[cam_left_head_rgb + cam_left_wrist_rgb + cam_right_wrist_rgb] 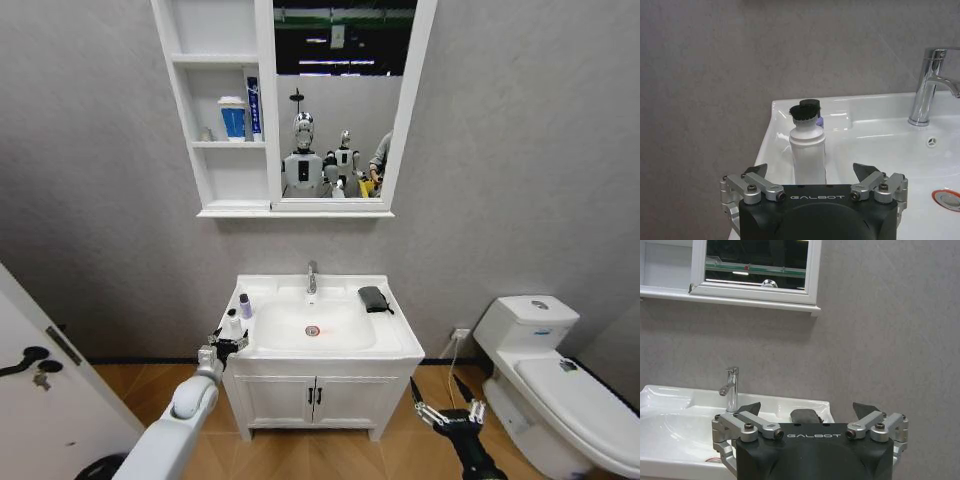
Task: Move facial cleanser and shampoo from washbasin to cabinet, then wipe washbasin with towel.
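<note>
My two tools, left (228,343) and right (446,398), two bottles (240,314) on one washbasin (385,345), one towel (374,298), one faucet (311,279), one cabinet (262,105), three shelves, one toilet (560,385)

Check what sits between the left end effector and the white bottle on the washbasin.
Nothing: in the left wrist view, the open left end effector faces the white bottle directly, with only bare washbasin rim between them.

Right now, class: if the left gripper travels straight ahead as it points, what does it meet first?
Probably the white bottle with the black cap, standing on the washbasin rim between the open left gripper fingers.
</note>
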